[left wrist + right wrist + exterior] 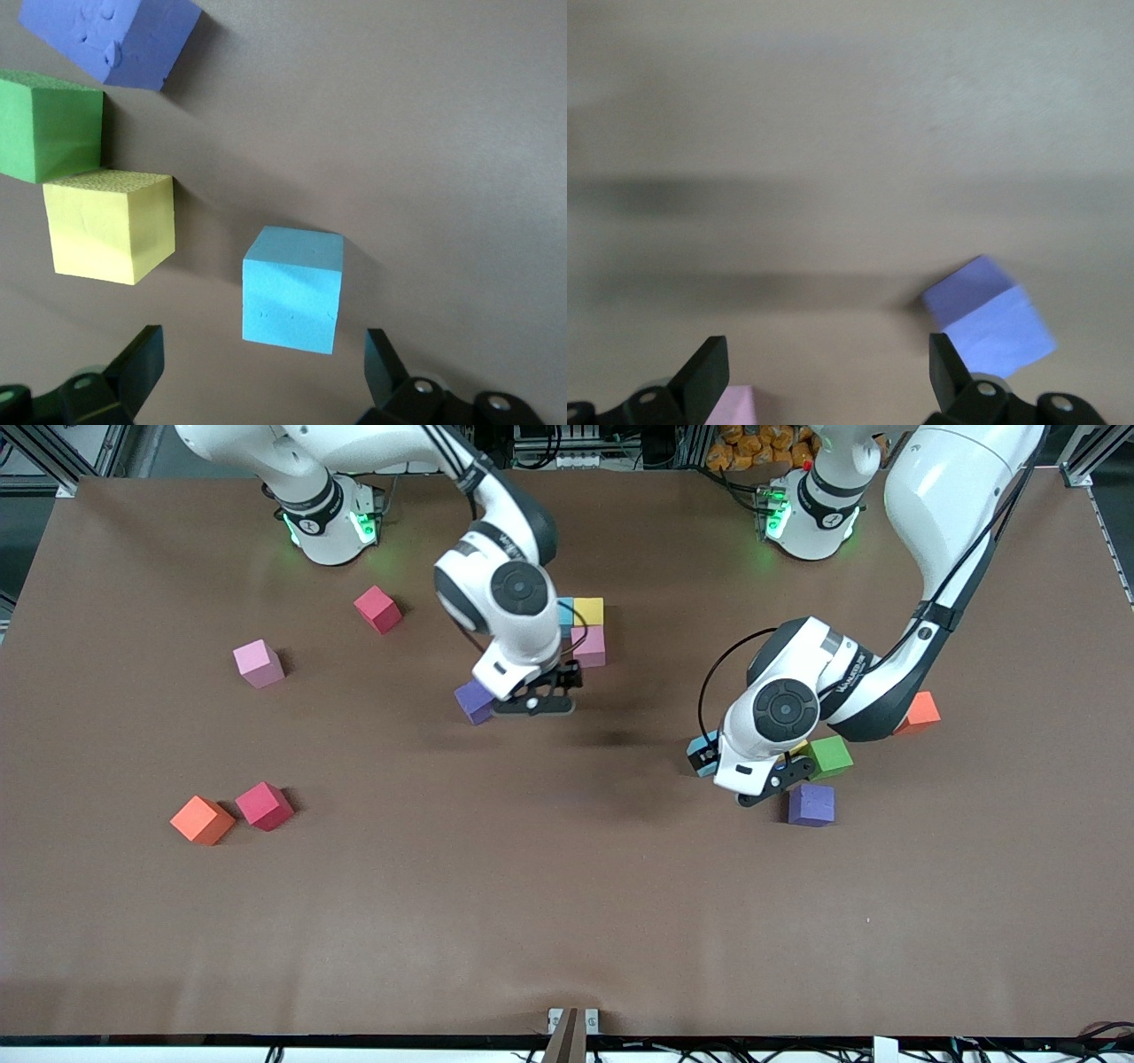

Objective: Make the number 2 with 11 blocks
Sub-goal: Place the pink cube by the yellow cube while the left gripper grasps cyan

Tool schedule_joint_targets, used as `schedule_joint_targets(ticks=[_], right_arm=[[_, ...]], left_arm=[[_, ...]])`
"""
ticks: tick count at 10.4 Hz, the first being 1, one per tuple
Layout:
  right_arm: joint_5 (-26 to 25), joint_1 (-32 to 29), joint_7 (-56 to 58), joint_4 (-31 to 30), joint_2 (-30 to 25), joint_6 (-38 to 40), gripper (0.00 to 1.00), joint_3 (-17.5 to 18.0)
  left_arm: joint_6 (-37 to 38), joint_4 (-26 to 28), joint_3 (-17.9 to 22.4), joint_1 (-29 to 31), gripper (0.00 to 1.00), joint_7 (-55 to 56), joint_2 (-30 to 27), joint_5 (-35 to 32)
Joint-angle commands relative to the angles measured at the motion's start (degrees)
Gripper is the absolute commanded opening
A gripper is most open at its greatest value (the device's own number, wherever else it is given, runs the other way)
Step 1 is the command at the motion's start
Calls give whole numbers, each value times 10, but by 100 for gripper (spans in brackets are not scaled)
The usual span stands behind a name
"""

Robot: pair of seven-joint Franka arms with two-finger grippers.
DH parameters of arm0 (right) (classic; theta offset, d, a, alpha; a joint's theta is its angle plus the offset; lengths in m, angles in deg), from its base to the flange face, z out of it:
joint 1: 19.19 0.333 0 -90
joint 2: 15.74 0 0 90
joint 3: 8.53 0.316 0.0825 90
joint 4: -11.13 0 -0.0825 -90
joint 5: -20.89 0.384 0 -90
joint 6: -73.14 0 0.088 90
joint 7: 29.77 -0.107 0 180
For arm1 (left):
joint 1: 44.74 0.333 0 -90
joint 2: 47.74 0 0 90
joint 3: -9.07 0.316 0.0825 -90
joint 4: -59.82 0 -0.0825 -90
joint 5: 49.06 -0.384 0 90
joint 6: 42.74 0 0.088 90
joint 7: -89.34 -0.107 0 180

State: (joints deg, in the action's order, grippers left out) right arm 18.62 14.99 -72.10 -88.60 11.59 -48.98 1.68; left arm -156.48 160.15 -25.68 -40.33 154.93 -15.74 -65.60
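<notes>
Left hand [261,372] hung wide open over light blue block [292,289], beside yellow [111,226] and green [49,124] blocks. Right hand [824,376] wide open above desk [567,903] near purple block [990,319], holding nothing.

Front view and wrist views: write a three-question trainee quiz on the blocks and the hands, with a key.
1. True or false: the left hand is shut on the light blue block.
2. Which block touches the yellow block in the left wrist view: A green, B red, C pink?
3. Fill in: the right hand hangs beside a ____ block.

Key: 1 false, it is open. 2 A, the green block. 3 purple.
</notes>
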Motion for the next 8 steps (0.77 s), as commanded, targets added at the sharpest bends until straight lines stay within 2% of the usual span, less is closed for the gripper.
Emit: schedule_joint_targets(ticks=[1,3,5,8], right_arm=[[-4,-14,52,-32,-11,3,100,4],[-26,-28,120,-62,-17,-3,100,3],[-29,-37,178,-101,-30,-42,100,4],[-29,-42,218,-156,-39,-111,100,3]], left_arm=[[-14,13,0,-1,100,45,1,-10],[-38,23,0,-1,100,50,1,-10],[-116,70,0,4,100,50,-1,-12],[-145,101,0,11,100,50,-2,-39]])
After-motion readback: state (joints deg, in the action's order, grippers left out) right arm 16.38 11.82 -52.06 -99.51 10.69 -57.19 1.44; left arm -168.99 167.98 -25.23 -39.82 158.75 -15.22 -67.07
